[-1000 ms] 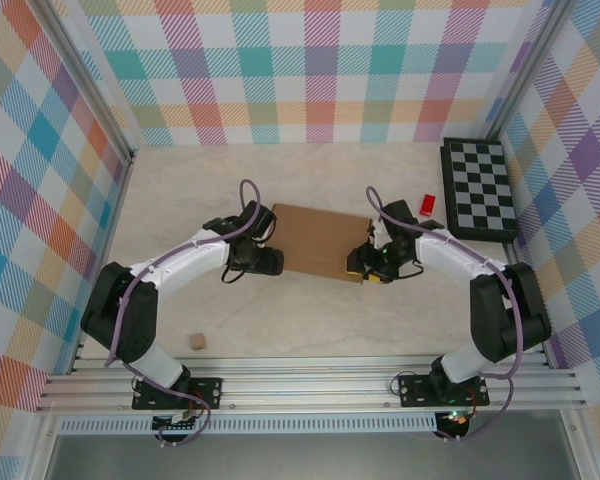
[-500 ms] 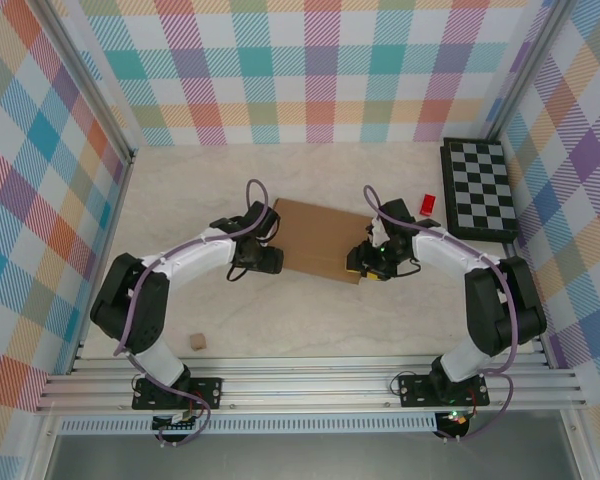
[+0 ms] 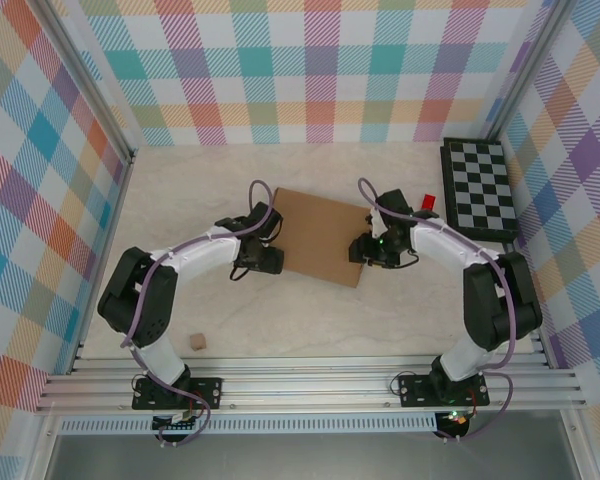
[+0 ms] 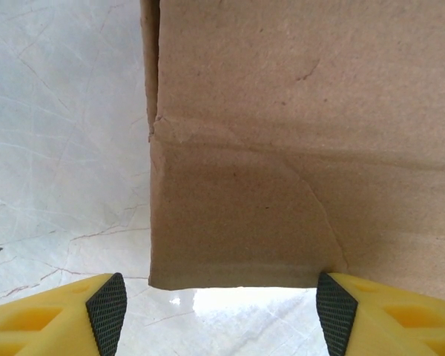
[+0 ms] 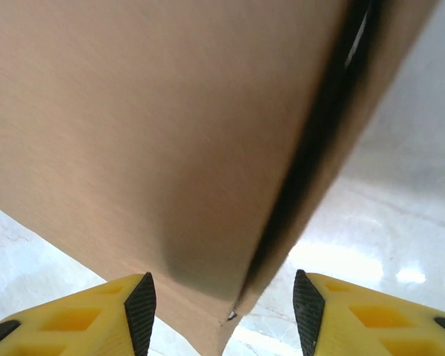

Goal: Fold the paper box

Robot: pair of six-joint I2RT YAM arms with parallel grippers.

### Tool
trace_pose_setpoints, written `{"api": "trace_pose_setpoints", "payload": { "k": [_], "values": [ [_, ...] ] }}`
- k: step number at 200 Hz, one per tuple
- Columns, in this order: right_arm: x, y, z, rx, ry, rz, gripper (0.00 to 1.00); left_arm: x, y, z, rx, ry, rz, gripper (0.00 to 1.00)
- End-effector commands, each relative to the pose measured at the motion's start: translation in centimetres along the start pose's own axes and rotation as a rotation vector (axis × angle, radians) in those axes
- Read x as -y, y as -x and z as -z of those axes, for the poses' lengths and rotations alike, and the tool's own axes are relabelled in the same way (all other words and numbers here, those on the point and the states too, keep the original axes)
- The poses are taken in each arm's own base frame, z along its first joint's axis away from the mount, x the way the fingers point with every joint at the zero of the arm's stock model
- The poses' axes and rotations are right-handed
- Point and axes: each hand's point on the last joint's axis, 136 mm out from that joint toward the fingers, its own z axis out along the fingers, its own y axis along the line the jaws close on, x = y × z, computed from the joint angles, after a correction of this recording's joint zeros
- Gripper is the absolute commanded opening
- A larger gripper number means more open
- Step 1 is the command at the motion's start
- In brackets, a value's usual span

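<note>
The paper box [image 3: 322, 236] is a flat brown cardboard piece lying slightly turned on the middle of the table. My left gripper [image 3: 271, 259] is at its left edge and my right gripper [image 3: 364, 249] at its right edge. In the left wrist view the box's near edge [image 4: 282, 185] lies between the wide-open fingers [image 4: 108, 311] of the left gripper [image 4: 221, 315]; the right pad touches it, the left pad stands clear. In the right wrist view a lifted corner of the box [image 5: 170, 148] hangs between the open fingertips [image 5: 142, 311] of the right gripper [image 5: 224, 315], with gaps on both sides.
A black-and-white checkered board [image 3: 478, 188] lies at the back right, with a small red object [image 3: 427, 203] beside it near the right arm. A tiny tan cube [image 3: 195, 342] sits at the front left. Plaid walls close three sides.
The right gripper has moved a little away from the bases, and the box has shifted back and turned slightly between the grippers.
</note>
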Motion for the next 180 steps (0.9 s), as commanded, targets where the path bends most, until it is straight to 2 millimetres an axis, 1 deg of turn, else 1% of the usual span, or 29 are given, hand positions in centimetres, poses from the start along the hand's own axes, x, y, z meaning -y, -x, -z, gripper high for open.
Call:
{"api": "trace_pose_setpoints", "payload": {
  "k": [1,19,42,60,72,102,121,150,180],
  "values": [
    [-0.2,1.7,1.1,0.029,-0.046,0.055,0.55,-0.4,1.7,0.4,0.029,0.023,0.009,0.72],
    [-0.2,2.8,1.3,0.036,-0.063,0.063,0.55,-0.3,2.4,0.5,0.032,0.028,0.005,0.73],
    [0.8,4.7,2.1,0.066,-0.117,0.071,0.56,0.1,3.4,0.9,0.046,0.017,0.005,0.73],
    [1.3,6.6,2.6,0.101,-0.156,0.112,0.56,0.4,3.8,0.9,0.048,0.011,-0.003,0.73],
    [1.3,7.8,2.2,0.117,-0.168,0.162,0.56,0.4,3.9,0.6,0.044,0.018,-0.009,0.73],
    [2.6,9.9,0.3,0.089,-0.199,0.205,0.56,0.3,4.1,-0.2,0.033,0.031,-0.022,0.73],
    [3.3,11.1,-0.5,0.077,-0.206,0.226,0.56,0.3,4.4,-0.3,0.037,0.032,-0.022,0.73],
    [4.4,12.2,-1.5,0.037,-0.234,0.239,0.56,0.6,4.8,-0.6,0.042,0.028,-0.024,0.73],
    [4.9,12.3,-2.5,0.016,-0.223,0.254,0.56,0.6,5.4,-1.1,0.054,0.033,-0.020,0.73]
  ]
}}
